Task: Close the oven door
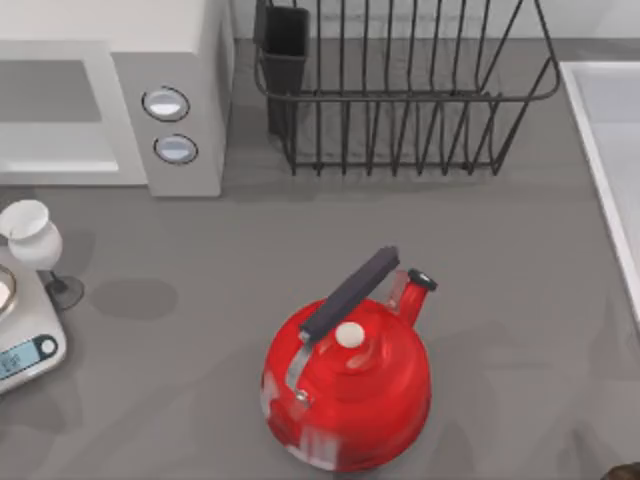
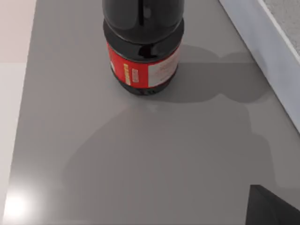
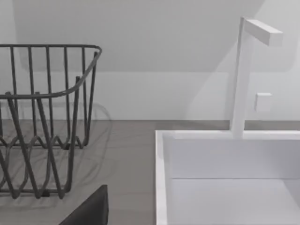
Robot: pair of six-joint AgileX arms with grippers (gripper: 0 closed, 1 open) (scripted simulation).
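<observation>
Oven [image 1: 190,60] sits at the worktop's [image 1: 200,270] far left corner, with its two dials [image 1: 166,103] facing front. The grey cavity lies open. The pale panel under the cavity mouth is the oven's floor and front frame; the door reads as side-hinged, swung out of view past the left edge. Its handle is not in sight, cut off at the left edge.

Also on the worktop:
- red kettle [image 1: 350,395], centre front
- wire rack [image 1: 400,90], just right of the oven
- wine glass [image 1: 32,240] and scale [image 1: 25,345], at the left, in front of the oven
- sink [image 1: 600,130], far right

The left wrist view looks down on a dark bottle [image 2: 143,51] with a red label. A dark sliver at the corner is likely the left tool [image 2: 274,208]. The right wrist view faces the rack and sink. The dark wedge low in that view is likely the right tool [image 3: 89,211]. Whether either tool is spread or pressed together, I cannot tell. Both are well apart from the oven.

Handling, as judged:
- The door is a stiff, hinged, fairly light slab.
- No grasp is needed. Push the free side edge near the middle back toward the oven and follow the arc.
- The smooth face may let a contact slide.
- The glass is fragile and stands near the left arm's approach.
</observation>
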